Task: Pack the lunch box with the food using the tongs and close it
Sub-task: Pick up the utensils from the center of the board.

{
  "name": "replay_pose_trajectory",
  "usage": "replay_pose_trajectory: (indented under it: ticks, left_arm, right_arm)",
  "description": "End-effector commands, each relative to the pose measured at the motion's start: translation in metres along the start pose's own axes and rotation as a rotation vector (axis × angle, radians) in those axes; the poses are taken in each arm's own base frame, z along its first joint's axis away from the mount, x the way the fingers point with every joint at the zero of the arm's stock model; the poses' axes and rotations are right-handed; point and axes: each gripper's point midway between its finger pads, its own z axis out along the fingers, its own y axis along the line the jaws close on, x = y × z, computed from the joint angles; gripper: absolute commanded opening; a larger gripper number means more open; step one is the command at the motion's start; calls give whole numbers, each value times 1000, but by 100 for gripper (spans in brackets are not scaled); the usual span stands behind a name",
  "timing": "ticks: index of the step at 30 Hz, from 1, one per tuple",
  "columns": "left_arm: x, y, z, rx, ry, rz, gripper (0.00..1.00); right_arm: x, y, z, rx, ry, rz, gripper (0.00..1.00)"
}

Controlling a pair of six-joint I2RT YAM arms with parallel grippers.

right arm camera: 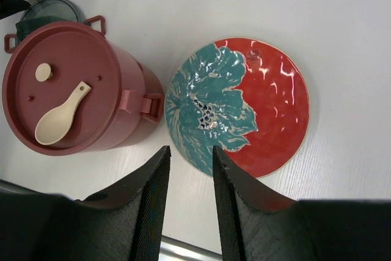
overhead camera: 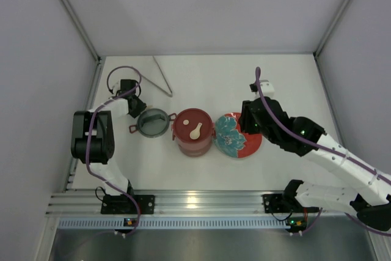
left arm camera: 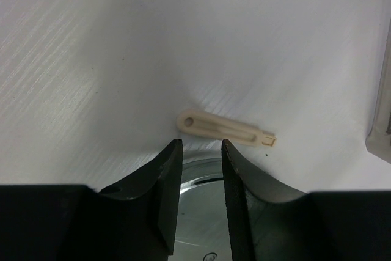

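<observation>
Left arm (overhead camera: pixel 91 136): rises from its base at the lower left of the top view, folds at the elbow, and reaches toward the upper left; the wrist points down at the bench (overhead camera: pixel 275 77).
Left fingers (left arm camera: pixel 168 175): parted by a narrow gap, with nothing held between them.
Glass-covered pot (overhead camera: pixel 153 122): round, grey inside, with pink side handles, left of centre. The left fingers hang over its upper-left rim, and its shiny steel shows through the gap in the left wrist view.
Cream strip (left arm camera: pixel 226 129): lies flat on the bench, just beyond the left fingertips.
Right arm (overhead camera: pixel 330 151): runs from the lower right and folds back toward the centre, with the wrist above the plate's upper-right part.
Right fingers (right arm camera: pixel 153 200): moderately parted and empty, above the near rim of the plate.
Lunch box (overhead camera: pixel 193 131): centre of the frame, maroon lid on, with a cream spoon (overhead camera: pixel 195 130) lying on the lid; it sits beside the glass-covered pot.
Plate (overhead camera: pixel 250 142): red with a teal flower, just right of the lunch box.
Tongs (overhead camera: pixel 162 76): flat on the bench, upper centre-left, in a narrow V with the apex at lower right, apart from both sets of fingers.
</observation>
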Motion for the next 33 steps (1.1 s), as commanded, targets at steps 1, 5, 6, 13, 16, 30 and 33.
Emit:
replay_pose_trajectory:
  ticks: [1,5,6,13,16,30,33]
  left_arm:
    - [-19,-12,4,15,-46,-23,38]
    - [-27,-17,10,4,-60,-34,38]
    - [-32,-21,10,12,-70,-40,38]
    - [-42,-36,23,20,-74,-48,38]
    - [-48,-42,28,21,-76,-50,37]
    - [-41,-30,40,-67,-9,56,36]
    - [-33,-26,36,-67,13,71,35]
  right_arm:
    - [-9,-3,-6,-3,-31,12,33]
    - [-12,-4,-7,2,-37,13,34]
    - [-12,-4,-7,1,-38,10,34]
    - [-16,-6,-9,11,-45,5,34]
    - [-17,-7,-8,16,-41,1,34]
    - [-16,-11,-6,26,-45,7,34]
    - [-14,-11,-6,21,-44,9,34]
